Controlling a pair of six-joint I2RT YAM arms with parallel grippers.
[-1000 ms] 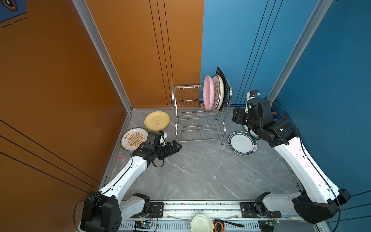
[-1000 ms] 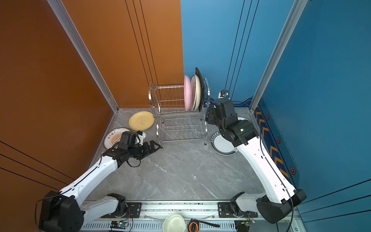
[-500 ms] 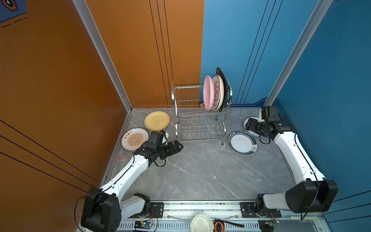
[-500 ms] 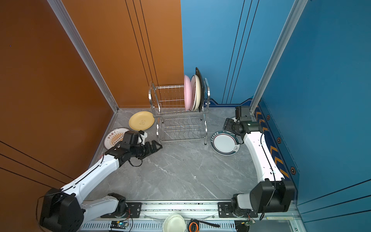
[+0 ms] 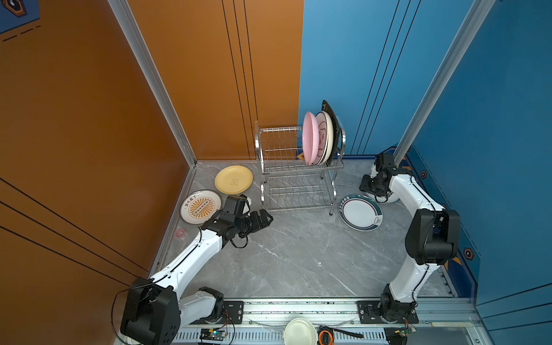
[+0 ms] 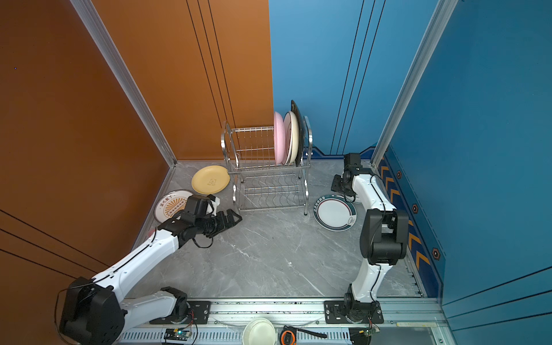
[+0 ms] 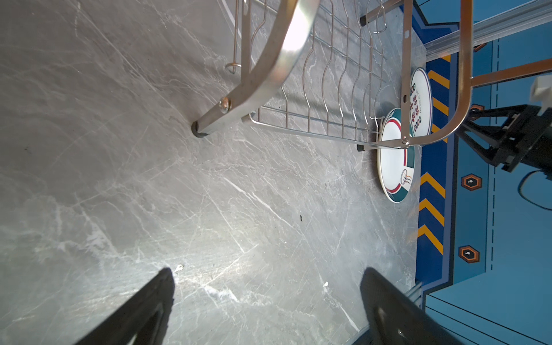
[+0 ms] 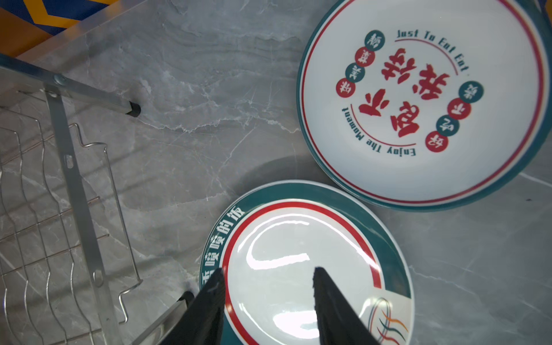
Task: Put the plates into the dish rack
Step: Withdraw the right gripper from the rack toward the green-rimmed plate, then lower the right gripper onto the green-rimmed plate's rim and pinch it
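Observation:
The steel dish rack (image 5: 298,176) stands at the back, with a pink plate (image 5: 309,139), a cream plate (image 5: 325,136) and a black square plate (image 5: 334,125) upright in its top tier. A yellow plate (image 5: 233,179) and a sunburst plate (image 5: 200,207) lie flat at the left. Right of the rack lies a green-ringed plate (image 8: 298,239), with a red-character plate (image 8: 418,98) beyond it. My right gripper (image 8: 268,270) hovers over the green-ringed plate, jaws apart and empty. In both top views my left gripper (image 5: 267,219) is wide open and low in front of the rack's left leg (image 7: 198,131).
A small white bowl (image 5: 299,332) and an orange tape measure (image 5: 325,338) sit on the front rail. A small red object (image 5: 180,233) lies by the left wall. Orange and blue walls close in the grey marble floor (image 5: 292,257).
My right arm has swung down from beside the rack's top tier to just above the plates on the right, and its jaws have narrowed. The left arm has barely moved.

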